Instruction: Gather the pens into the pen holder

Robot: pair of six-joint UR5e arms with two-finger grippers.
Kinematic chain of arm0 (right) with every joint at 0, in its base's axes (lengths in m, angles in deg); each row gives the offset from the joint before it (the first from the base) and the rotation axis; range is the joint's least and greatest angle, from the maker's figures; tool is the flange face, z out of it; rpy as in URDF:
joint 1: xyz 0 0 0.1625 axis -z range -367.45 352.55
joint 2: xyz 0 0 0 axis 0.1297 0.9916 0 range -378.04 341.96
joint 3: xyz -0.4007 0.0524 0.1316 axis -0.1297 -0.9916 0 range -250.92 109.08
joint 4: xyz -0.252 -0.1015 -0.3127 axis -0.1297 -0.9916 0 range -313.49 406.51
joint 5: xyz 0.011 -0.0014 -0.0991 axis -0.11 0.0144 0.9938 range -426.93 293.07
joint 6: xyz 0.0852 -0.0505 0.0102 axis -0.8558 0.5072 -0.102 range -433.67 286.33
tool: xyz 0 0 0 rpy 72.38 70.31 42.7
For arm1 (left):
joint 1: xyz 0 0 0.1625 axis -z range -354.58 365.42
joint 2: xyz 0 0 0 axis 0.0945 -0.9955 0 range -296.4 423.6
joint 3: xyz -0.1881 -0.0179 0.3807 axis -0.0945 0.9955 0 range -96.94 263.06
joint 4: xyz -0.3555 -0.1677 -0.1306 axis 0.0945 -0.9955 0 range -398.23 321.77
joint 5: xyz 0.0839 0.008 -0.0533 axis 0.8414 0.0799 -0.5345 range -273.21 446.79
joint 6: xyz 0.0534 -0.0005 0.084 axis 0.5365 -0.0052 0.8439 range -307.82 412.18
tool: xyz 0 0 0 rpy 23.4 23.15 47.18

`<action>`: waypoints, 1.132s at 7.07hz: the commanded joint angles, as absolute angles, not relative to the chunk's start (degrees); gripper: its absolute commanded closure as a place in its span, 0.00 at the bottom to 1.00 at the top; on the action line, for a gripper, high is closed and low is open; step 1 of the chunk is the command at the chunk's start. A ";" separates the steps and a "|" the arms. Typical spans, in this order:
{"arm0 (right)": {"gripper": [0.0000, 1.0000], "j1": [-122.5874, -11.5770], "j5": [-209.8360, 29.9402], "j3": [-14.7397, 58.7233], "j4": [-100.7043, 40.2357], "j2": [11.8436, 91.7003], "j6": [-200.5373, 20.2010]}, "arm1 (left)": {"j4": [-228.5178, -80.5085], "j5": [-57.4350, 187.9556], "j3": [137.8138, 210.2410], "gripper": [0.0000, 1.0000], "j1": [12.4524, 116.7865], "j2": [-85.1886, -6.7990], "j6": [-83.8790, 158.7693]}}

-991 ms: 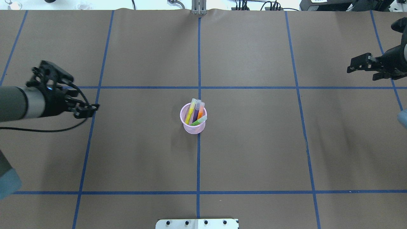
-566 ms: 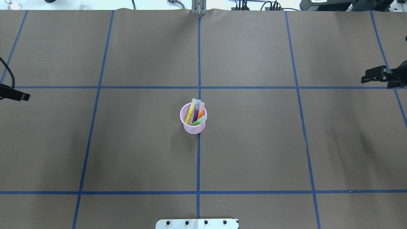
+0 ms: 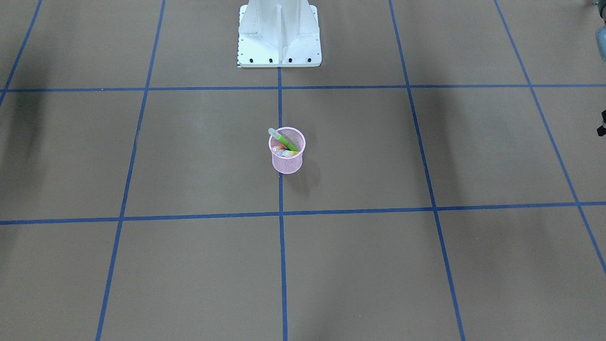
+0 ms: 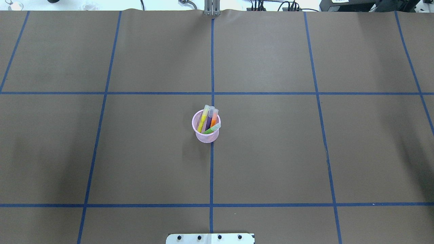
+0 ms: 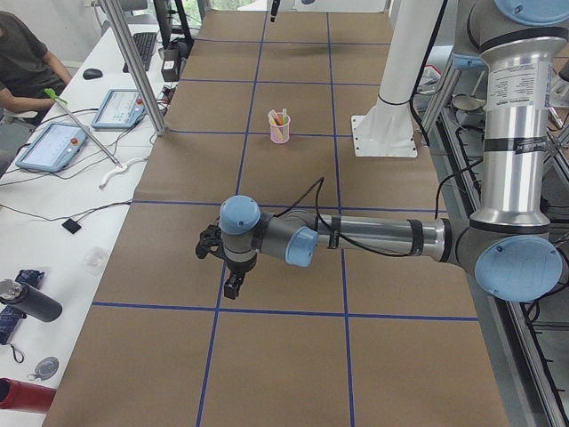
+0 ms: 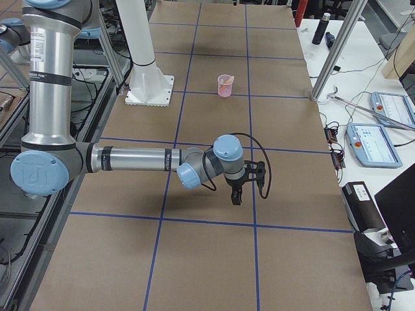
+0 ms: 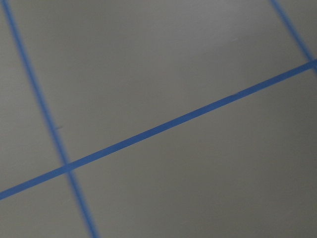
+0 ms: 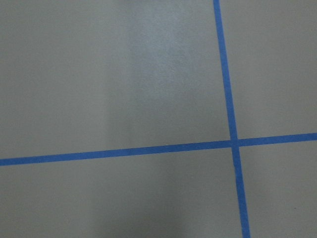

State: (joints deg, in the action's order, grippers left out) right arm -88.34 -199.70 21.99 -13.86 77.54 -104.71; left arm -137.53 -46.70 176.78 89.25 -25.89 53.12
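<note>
The pink mesh pen holder [image 4: 206, 136] stands upright at the table's middle, also in the front view [image 3: 287, 163]. Inside it stand a yellow pen [image 4: 203, 121], a purple pen [image 4: 209, 120] and an orange pen [image 4: 214, 118]; the green pen [image 4: 212, 129] leans across the rim. Both grippers are outside the overhead view. My left gripper [image 5: 233, 286] hangs over the table's left end, far from the holder [image 5: 280, 132]. My right gripper [image 6: 235, 196] hangs over the right end, far from the holder [image 6: 224, 88]. Both grippers are open. Both wrist views show only brown paper and blue tape.
The white robot pedestal [image 3: 279, 33] stands at the robot's side of the table. Blue tape lines grid the brown table cover [image 4: 271, 152]. Side desks hold tablets [image 5: 53, 147] and bottles, and a seated person [image 5: 18, 53] is beyond them, towards the right end.
Both arms have drawn back outward, left arm to the left and right arm to the right, out of the overhead view. The holder and pens have not moved.
</note>
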 commanded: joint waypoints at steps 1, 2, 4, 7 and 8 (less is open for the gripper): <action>0.01 -91.38 -202.62 18.65 -18.40 77.41 -95.78 | -121.79 -47.41 177.10 0.01 90.76 -32.18 53.49; 0.01 -91.73 -202.72 18.99 -23.75 77.24 -89.64 | -120.86 -49.94 177.10 0.01 91.46 -32.03 53.49; 0.01 -92.96 -202.80 19.43 -32.81 74.70 -78.20 | -121.37 -51.37 178.58 0.00 92.08 -27.84 53.49; 0.01 -93.05 -202.80 21.10 -44.59 69.52 -74.83 | -121.64 -51.55 179.74 0.00 91.91 -26.84 52.88; 0.01 -93.40 -202.80 21.19 -45.41 68.81 -74.03 | -121.38 -51.55 179.48 0.00 91.91 -27.01 52.79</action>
